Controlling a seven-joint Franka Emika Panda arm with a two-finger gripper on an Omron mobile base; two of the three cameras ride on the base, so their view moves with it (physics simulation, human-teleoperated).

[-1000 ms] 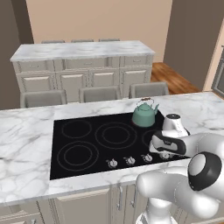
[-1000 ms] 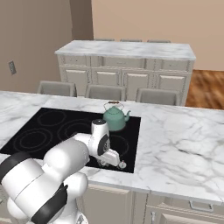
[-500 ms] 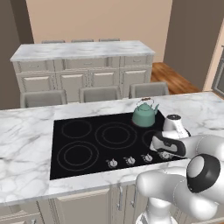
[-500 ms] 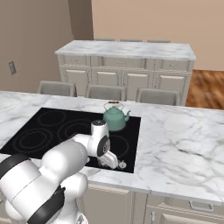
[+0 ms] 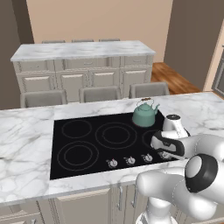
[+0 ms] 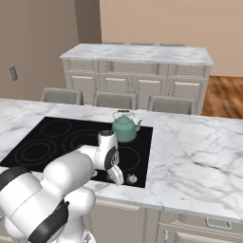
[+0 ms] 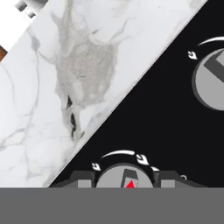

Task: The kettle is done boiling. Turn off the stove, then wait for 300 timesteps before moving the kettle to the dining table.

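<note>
one teal kettle [image 5: 144, 114] sits at the stove [image 5: 83, 140]'s back right burner. the gripper [image 7: 124, 180] straddles the second from the right of five knobs [image 7: 124, 177], fingers [image 7: 83, 178] either side. three chairs [image 5: 100, 93] line the marble tabletop [image 5: 26, 131].

Marble island [image 5: 30, 144] with inset black stove [image 5: 87, 144], teal kettle [image 5: 144, 113] apparently on its back-right burner.

Glossy black glass stove [image 5: 87, 144] with silver metal knobs [image 5: 112, 163]; smooth teal enamel-like kettle [image 5: 144, 114]; white grey-veined marble table [image 5: 26, 140]; warm wood floor [image 5: 168, 78]
</note>
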